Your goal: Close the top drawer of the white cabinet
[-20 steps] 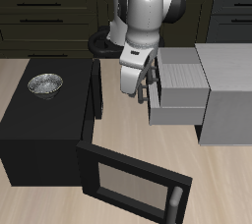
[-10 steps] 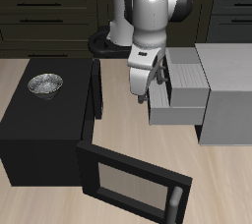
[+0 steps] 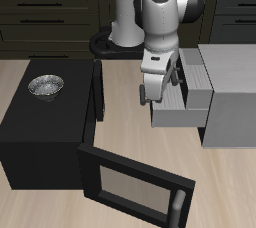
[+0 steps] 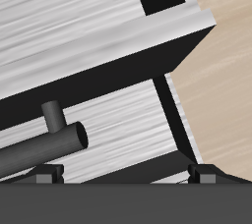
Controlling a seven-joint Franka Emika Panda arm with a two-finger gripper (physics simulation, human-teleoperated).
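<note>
The white cabinet (image 3: 232,92) stands on the table beside the black microwave. Its top drawer (image 3: 198,77) sticks partly out toward the microwave. My gripper (image 3: 160,90) is right at the drawer's front panel, fingers spread and holding nothing. In the wrist view the gripper (image 4: 123,176) faces the front panel (image 4: 118,130) at very close range, with the grey bar handle (image 4: 39,149) just ahead of one fingertip (image 4: 46,175). I cannot tell whether the fingers touch the panel.
A lower drawer (image 3: 178,115) of the cabinet sticks out farther than the top one. The black microwave (image 3: 45,132) has its windowed door (image 3: 135,187) swung open toward the table's front edge, and a metal bowl (image 3: 46,86) sits on its top. Dark kitchen units line the back.
My gripper has moved toward the cabinet, and the top drawer has slid partway in with it. The lower drawer has not moved.
</note>
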